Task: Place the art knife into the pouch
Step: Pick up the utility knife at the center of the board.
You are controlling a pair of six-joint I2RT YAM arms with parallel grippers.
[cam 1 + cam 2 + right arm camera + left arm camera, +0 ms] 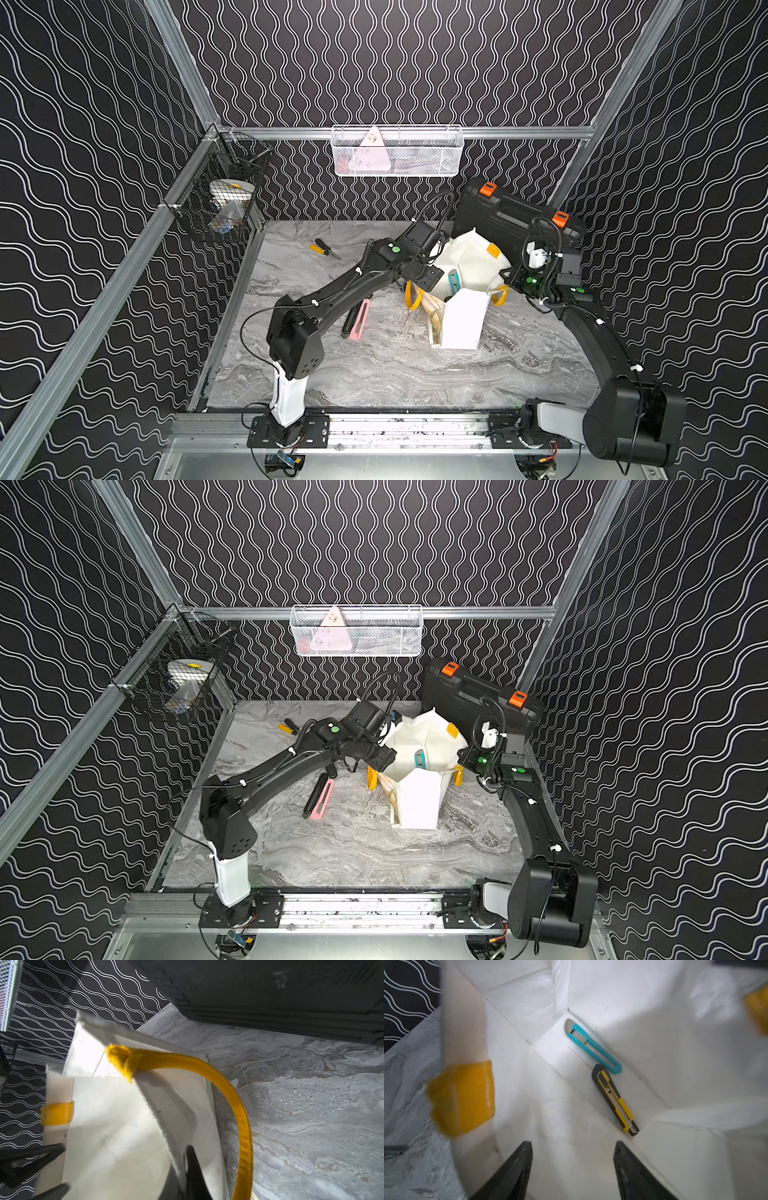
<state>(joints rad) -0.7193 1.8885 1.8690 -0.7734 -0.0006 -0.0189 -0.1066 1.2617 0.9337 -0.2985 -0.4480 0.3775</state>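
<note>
On the grey marbled table (374, 374) a slim pink plastic art knife (360, 319) is seen lying flat, outside the bag. It is judged light, stiff and smooth, and is best taken across the middle of its body, away from the blade end. The left hand (573, 1145) is held wide and empty over the white cloth pouch with yellow handles (463, 320). At the pouch's bottom a teal art knife (593, 1046) and a yellow-black art knife (614, 1099) are lying. The soft rim is pinched by the right hand (184, 1169), which is closed on it.

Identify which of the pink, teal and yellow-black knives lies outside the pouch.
The pink knife, on the table; teal knife and yellow-black knife lie in the pouch.
</note>
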